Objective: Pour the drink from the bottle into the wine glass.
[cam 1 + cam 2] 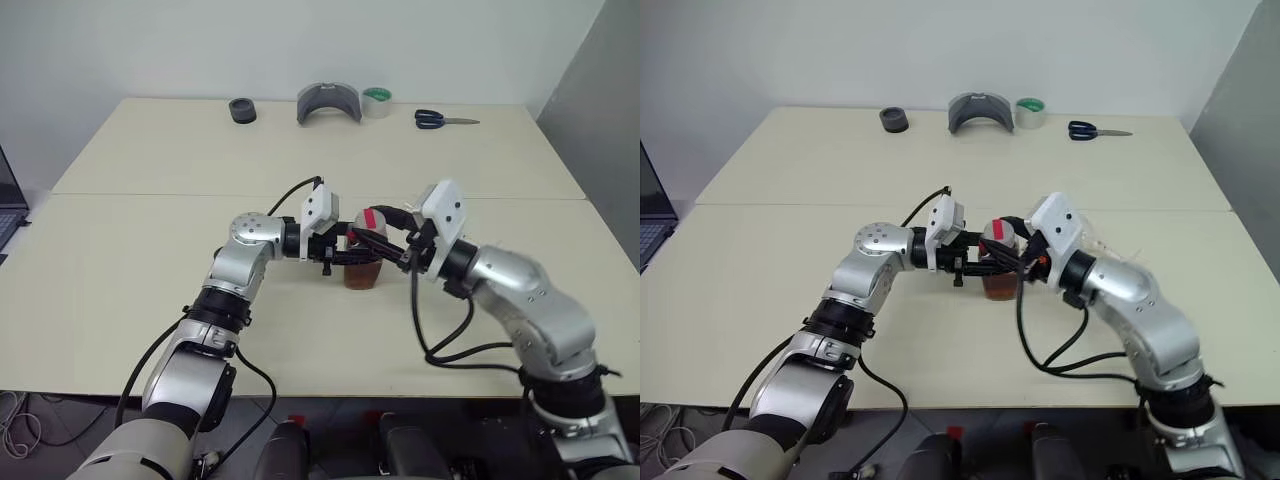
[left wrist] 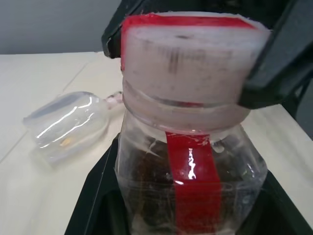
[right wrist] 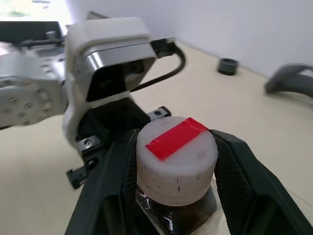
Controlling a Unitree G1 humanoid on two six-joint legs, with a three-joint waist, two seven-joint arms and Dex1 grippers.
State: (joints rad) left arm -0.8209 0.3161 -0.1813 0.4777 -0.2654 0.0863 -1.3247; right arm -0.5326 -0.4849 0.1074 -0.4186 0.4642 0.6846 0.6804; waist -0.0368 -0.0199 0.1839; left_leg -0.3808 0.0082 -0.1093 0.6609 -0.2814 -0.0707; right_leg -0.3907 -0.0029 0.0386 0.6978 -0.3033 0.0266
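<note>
Bottle (image 1: 362, 262) upright above table (image 1: 150, 250), cap (image 3: 176, 154) on, left gripper (image 1: 338, 252) clamped on its body, right gripper (image 3: 176, 161) fingers closed around cap.

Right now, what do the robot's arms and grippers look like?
Both arms are silver-grey metal segments with black joint rings and loose black cables. The left gripper and the right gripper each have two black fingers, behind which sits a white, boxy camera housing at the wrist.
</note>
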